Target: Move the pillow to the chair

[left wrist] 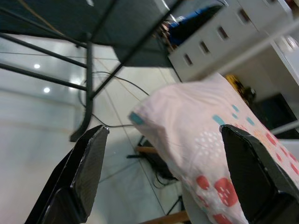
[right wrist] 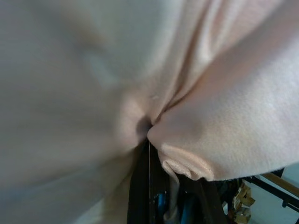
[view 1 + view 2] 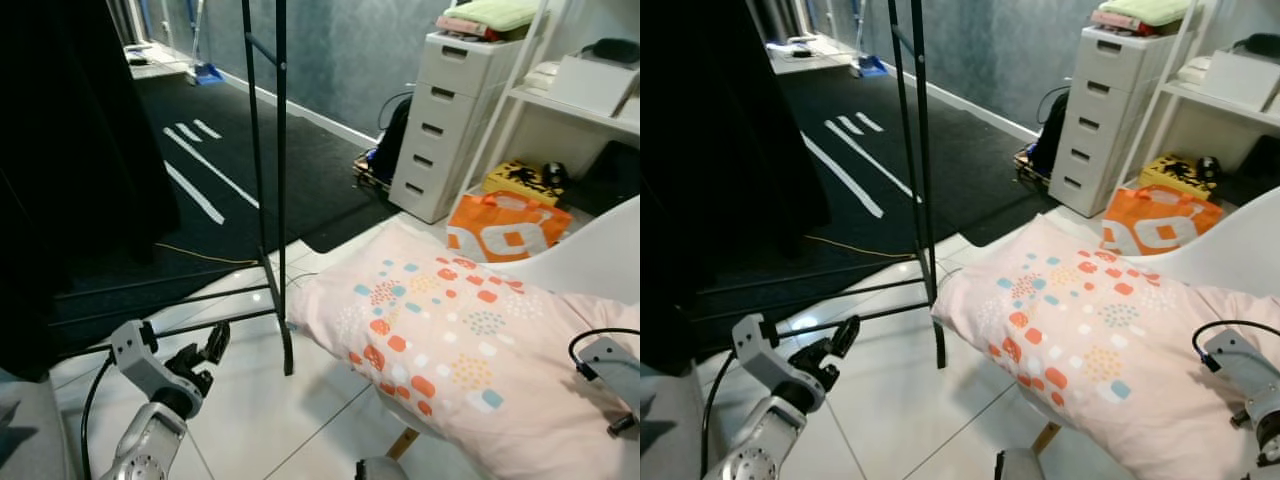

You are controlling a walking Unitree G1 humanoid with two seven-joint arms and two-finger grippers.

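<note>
- no brand name or readable writing shows; the orange bag [image 3: 508, 226] beyond the pillow carries a bold white shape, but it cannot be read as letters.
- the pillow [image 3: 470, 345], pale pink with orange, teal and cream squares, lies across the white chair [image 3: 590, 262], one corner hanging out over the tiled floor [image 3: 250, 410].
- the left end effector [image 3: 203, 352] is off the pillow's overhanging corner, above the tiles, its black fingers [image 1: 88, 163] spread wide with nothing between them.
- the right end effector [image 2: 154, 154] is at the pillow's far end from that corner, its dark fingers pinched narrow on a bunched fold of the pink cloth.
- a black metal rack [image 3: 270, 190] stands just beside the pillow's corner, its feet on the tiles at the edge of a dark carpet [image 3: 230, 170] marked with white stripes.
- behind the pillow stand a white drawer unit [image 3: 455, 120] with folded cloths on top and a white shelf [image 3: 570, 105].
- the chair seat is mostly hidden under the pillow, and the right end effector's tips are buried in the fabric.
</note>
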